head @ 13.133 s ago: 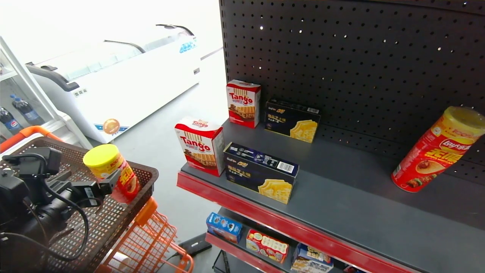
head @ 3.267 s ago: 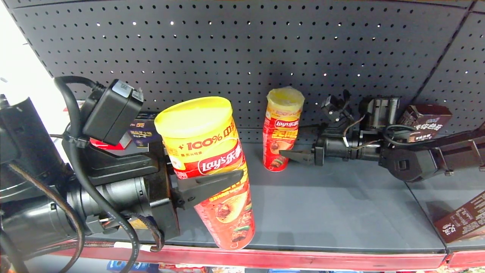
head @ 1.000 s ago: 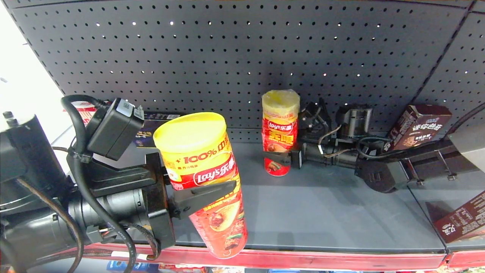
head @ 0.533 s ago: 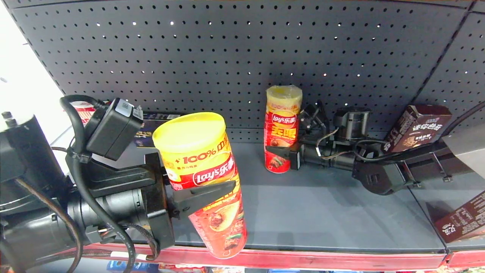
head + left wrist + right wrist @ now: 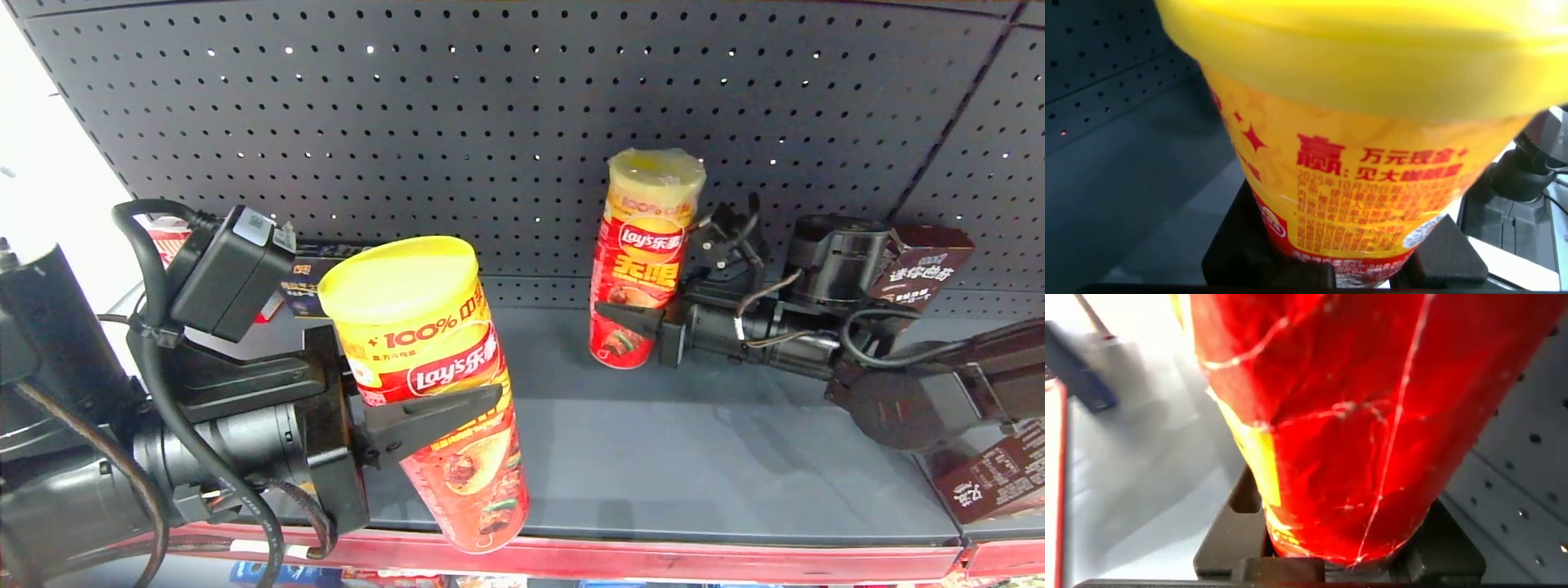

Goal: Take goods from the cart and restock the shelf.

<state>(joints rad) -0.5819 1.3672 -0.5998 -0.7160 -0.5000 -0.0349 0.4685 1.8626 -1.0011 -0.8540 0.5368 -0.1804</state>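
Left hand gripping a yellow-lidded chip can over the front edge of the shelf; right hand gripping a second can, tilted, farther back near the pegboard wall.

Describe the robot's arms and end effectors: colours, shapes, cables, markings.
The left arm and right arm are black, with rounded cylindrical segments. The left end effector has flat, wedge-shaped black fingers; a black camera box with a white label sits above its wrist, and thick black cables loop round it. The right end effector has matching fingers and thinner black and pale wires.
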